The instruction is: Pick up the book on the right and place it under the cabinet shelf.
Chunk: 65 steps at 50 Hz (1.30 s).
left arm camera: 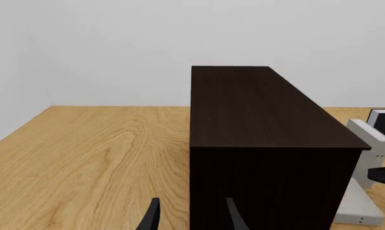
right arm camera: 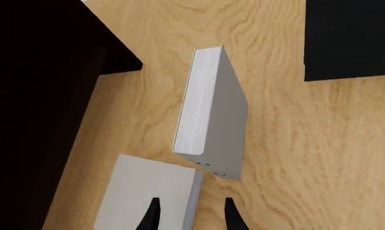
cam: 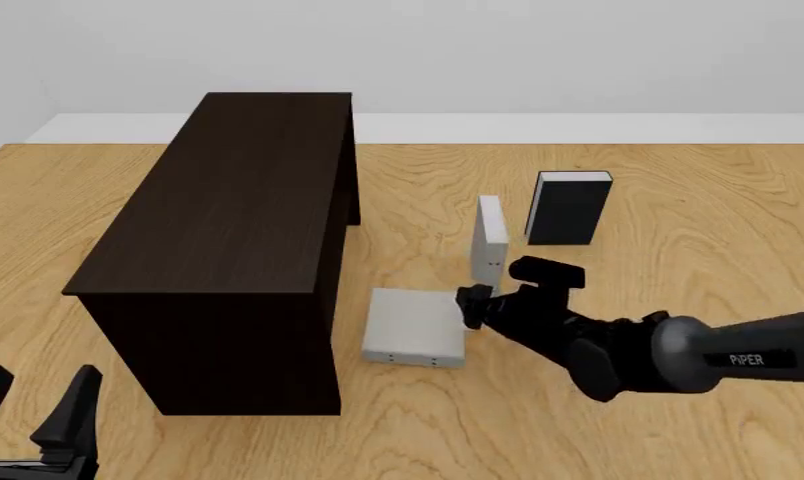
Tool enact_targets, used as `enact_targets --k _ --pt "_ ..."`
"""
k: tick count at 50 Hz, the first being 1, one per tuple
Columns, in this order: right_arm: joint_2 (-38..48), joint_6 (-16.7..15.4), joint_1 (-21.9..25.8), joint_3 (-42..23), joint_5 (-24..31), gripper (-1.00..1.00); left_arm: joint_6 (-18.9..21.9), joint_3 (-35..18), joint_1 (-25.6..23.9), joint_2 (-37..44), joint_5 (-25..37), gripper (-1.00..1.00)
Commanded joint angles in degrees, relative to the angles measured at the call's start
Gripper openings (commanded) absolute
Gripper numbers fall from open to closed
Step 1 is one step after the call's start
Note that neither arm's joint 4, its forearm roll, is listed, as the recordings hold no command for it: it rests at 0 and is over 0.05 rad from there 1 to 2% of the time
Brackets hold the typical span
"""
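Observation:
The book [cam: 409,326] is light grey and lies flat on the table, close beside the right end of the dark brown cabinet shelf [cam: 229,220], not under it. In the right wrist view the book [right arm camera: 141,196] has its near edge between the fingers of my right gripper [right arm camera: 191,213]. That right gripper [cam: 466,305] hovers open at the book's right edge. My left gripper [cam: 35,410] is open at the front left of the table, facing the cabinet's end wall [left arm camera: 263,187]. The book [left arm camera: 358,211] also shows past the cabinet in the left wrist view.
A twin grey book [cam: 490,238] stands upright just behind the flat one, also seen in the right wrist view [right arm camera: 224,120]. A black-covered book [cam: 569,207] stands further back right. The wooden table [cam: 722,250] ends at a white wall.

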Motion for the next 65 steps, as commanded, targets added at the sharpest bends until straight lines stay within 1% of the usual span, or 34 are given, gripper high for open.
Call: enact_targets --k 1,3,4,5,11,12,16,18,51,52,53,65 --pt "-4.59 -8.17 -2.38 0.19 7.01 1.00 -0.01 0.03 0.00 -0.04 0.03 1.00" --pt "-4.88 -9.53 -2.96 0.36 7.74 1.00 0.00 0.02 0.01 0.00 0.00 1.00" --pt "-5.08 -9.03 -2.68 0.58 7.57 1.00 0.00 0.02 0.01 0.00 0.00 1.00" --pt "-5.34 -10.94 -3.87 0.48 8.37 1.00 -0.01 0.04 0.01 0.06 -0.09 1.00" --pt "-5.80 -11.51 -3.86 1.35 8.16 1.00 0.00 0.01 0.01 0.06 -0.06 1.00" --pt "-5.73 -12.12 -4.07 1.35 8.26 1.00 0.00 0.00 0.01 0.12 -0.10 1.00" --pt "-5.85 -12.57 -4.22 1.85 8.07 1.00 0.00 0.02 0.01 0.16 -0.16 1.00" --pt "-5.71 -13.48 -4.67 1.86 8.27 1.00 0.01 0.02 0.01 0.25 -0.25 1.00" --pt "-6.13 -13.76 -4.44 2.27 8.39 1.00 0.02 0.02 0.03 0.00 -0.02 1.00" --pt "3.47 -14.11 -1.22 -3.05 7.12 1.00 0.04 0.03 -0.06 -0.29 0.17 1.00" --pt "-5.94 -13.77 -4.34 2.23 8.31 1.00 0.04 0.03 0.02 -0.26 0.15 1.00" --pt "-3.05 -13.20 -4.30 1.37 7.29 1.00 0.08 0.03 0.02 -0.49 0.38 1.00"
